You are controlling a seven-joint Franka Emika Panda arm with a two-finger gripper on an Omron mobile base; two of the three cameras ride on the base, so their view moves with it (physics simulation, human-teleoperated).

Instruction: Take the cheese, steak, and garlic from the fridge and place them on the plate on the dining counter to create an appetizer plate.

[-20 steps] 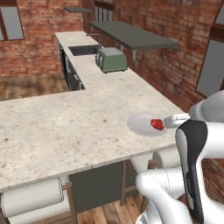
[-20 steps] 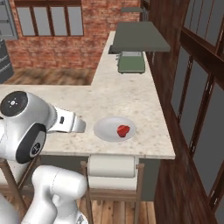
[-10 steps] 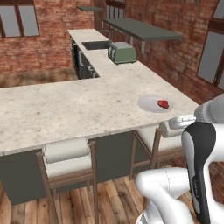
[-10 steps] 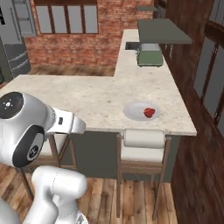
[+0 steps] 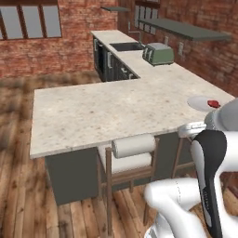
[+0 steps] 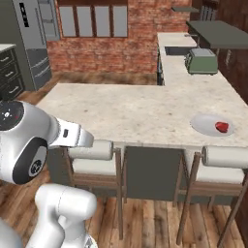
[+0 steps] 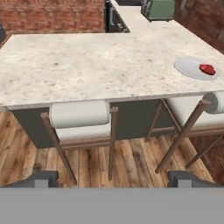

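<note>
On the far right of the dining counter [image 6: 126, 109] sits the plate [image 6: 203, 125], and the steak [image 6: 222, 127] is lying on it, a small dark-red slab resting toward the plate's right side. One item delivered, by the look of it, with cheese and garlic not yet there! Off at the upper left of the right base view stands the fridge [image 6: 34, 36], tall and grey, well apart from the counter, and that is presumably where the next pick has to come from.

Down in the hand view, the gripper [image 7: 113, 177] has its two dark tips spread wide, nothing between them, looking over a row of stools [image 7: 81, 120] tucked under the counter edge. A green toaster [image 6: 201, 60] sits further along the counter's back leg.

Now, handling. The steak reads as soft and floppy, probably a bit slick; best left flat where it lies. The cheese should be firm and light, a blocky wedge that wants a pinch across its two flattest sides. The garlic is the tricky one, I reckon: tiny, rounded, light, likely to roll or squirt out, so the fingers should close low across the widest part of the bulb, not the pointed top.
</note>
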